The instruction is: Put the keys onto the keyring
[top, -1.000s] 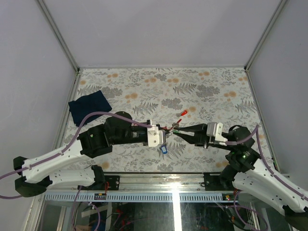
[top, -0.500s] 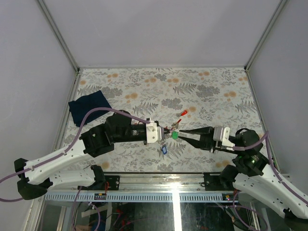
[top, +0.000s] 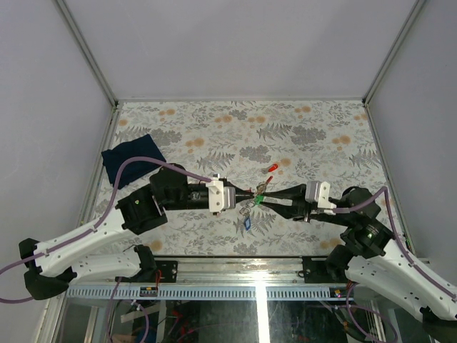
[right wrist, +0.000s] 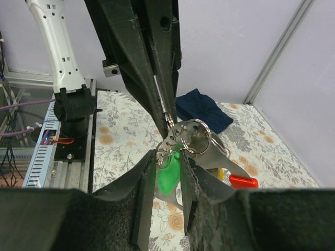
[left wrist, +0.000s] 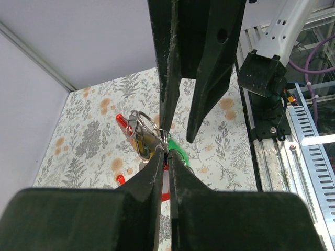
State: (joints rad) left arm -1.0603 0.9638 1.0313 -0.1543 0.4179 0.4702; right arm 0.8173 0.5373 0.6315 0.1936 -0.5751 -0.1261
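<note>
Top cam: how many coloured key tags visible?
3. Green tag between left end effector and right end effector tips; red tag on the table beyond them; blue tag on the near side of them. Others may be hidden.

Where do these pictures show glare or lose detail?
Top external view: a bright vertical glare streak sits at bottom centre. Left wrist view: the left end effector is dark with little detail, while the keyring is crisp. Right wrist view: evenly lit, with the green key tag sharp.
</note>
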